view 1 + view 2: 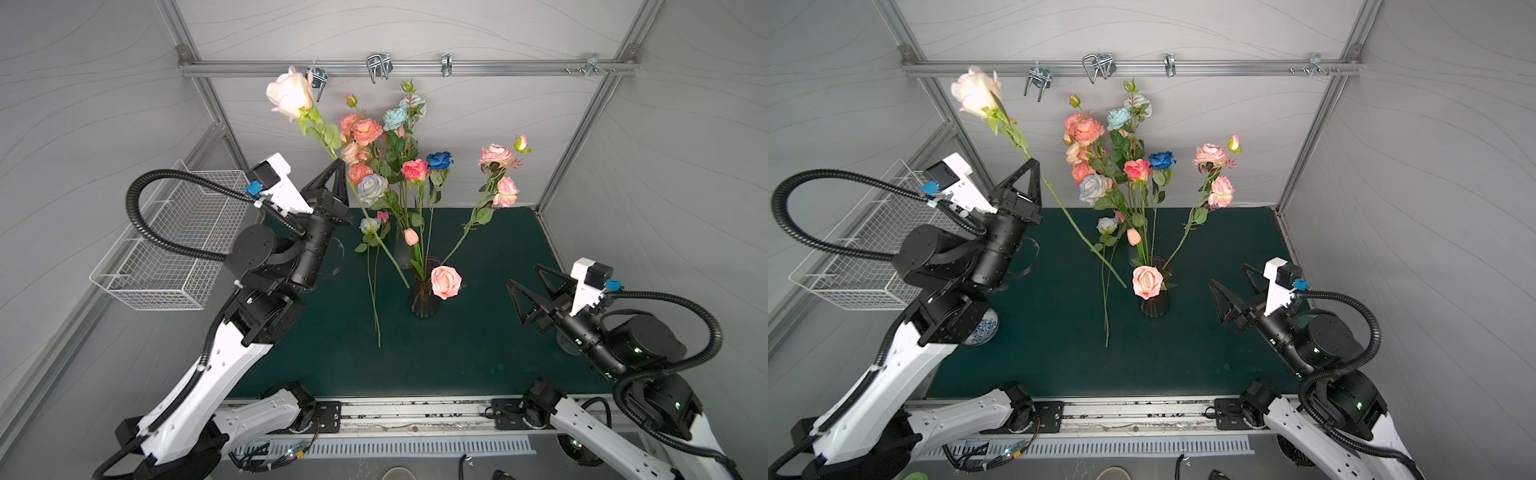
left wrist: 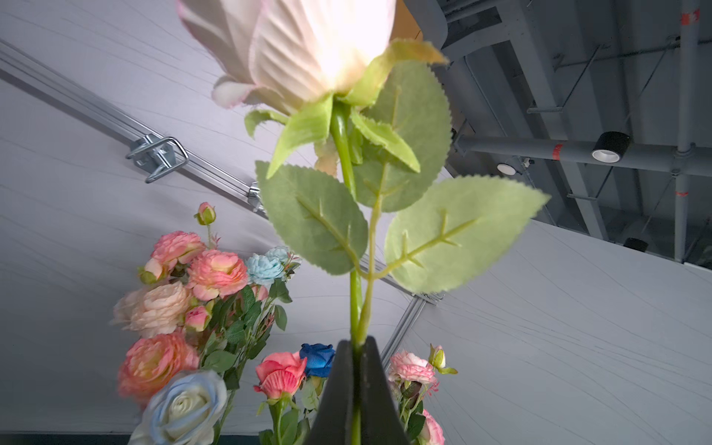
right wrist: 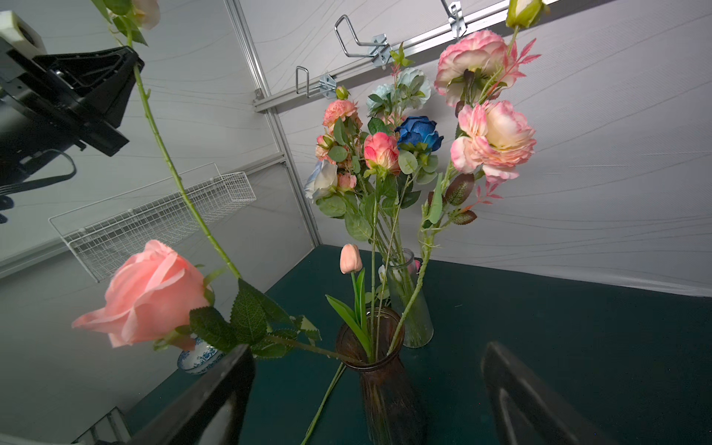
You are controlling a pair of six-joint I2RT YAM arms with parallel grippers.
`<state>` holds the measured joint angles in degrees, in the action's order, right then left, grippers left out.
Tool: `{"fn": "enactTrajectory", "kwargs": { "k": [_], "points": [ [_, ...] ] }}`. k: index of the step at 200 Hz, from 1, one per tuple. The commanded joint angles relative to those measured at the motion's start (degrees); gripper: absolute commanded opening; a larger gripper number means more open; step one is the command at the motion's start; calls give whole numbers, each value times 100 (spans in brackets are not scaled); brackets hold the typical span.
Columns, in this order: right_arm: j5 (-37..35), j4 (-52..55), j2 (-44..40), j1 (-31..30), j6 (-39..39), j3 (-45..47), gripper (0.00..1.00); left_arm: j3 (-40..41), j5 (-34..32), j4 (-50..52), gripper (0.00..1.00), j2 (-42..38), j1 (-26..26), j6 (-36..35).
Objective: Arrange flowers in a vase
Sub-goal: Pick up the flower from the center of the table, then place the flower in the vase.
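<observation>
The left pincer (image 2: 356, 346) fills the bottom of its own wrist view. Its black fingers are pressed together on the green stem of a pale rose (image 2: 308, 46), whose leaves and bloom rise straight beyond the tips. The grip sits partway along the stem, probably so that the long lower end hangs free to be steered into a vase neck. In both top views that free end slants down and away from the pincer toward the dark vase (image 1: 424, 299) and ends near its mouth; whether it is over the rim I cannot tell.

That vase already holds a tulip, a tall pink spray and a pink rose (image 1: 445, 281) that lolls over the rim toward the right pincer (image 1: 523, 276). The right pincer is spread wide and empty, low over the bench (image 1: 457, 365), likely kept back to leave room. Most of the flowers stand in a clear vase (image 3: 420, 327) beyond the dark one, farther from both pincers. Two loose stems (image 1: 376, 299) lie flat on the bench below the held stem.

Only the right wrist view shows the two vases clearly apart. A blue-patterned pot (image 1: 984, 328) beside the left arm shows in a top view and in the right wrist view. The left wrist view, tilted upward, shows neither vase.
</observation>
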<state>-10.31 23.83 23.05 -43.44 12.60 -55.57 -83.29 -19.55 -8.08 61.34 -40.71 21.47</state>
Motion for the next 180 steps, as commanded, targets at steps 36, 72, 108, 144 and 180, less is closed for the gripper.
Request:
{"fn": "enactTrajectory", "kwargs": {
  "k": [36,72,108,144,180],
  "points": [
    [-76,-151,42,-33,-150,-314,94,-824,217,-1136,0,1408,-422,-1130],
    [-102,-175,12,-33,-255,-345,94,-822,199,-1454,0,1829,-534,-1616],
    [-125,-228,-4,-33,-309,-264,94,-493,303,-1564,0,2021,-596,-1681],
    [-140,-223,-36,-28,-312,-194,94,69,369,-1557,0,2031,-719,-1554],
    [-156,-229,-99,-32,-302,-125,94,663,233,-1391,0,1908,-836,-1417]
  ]
}}
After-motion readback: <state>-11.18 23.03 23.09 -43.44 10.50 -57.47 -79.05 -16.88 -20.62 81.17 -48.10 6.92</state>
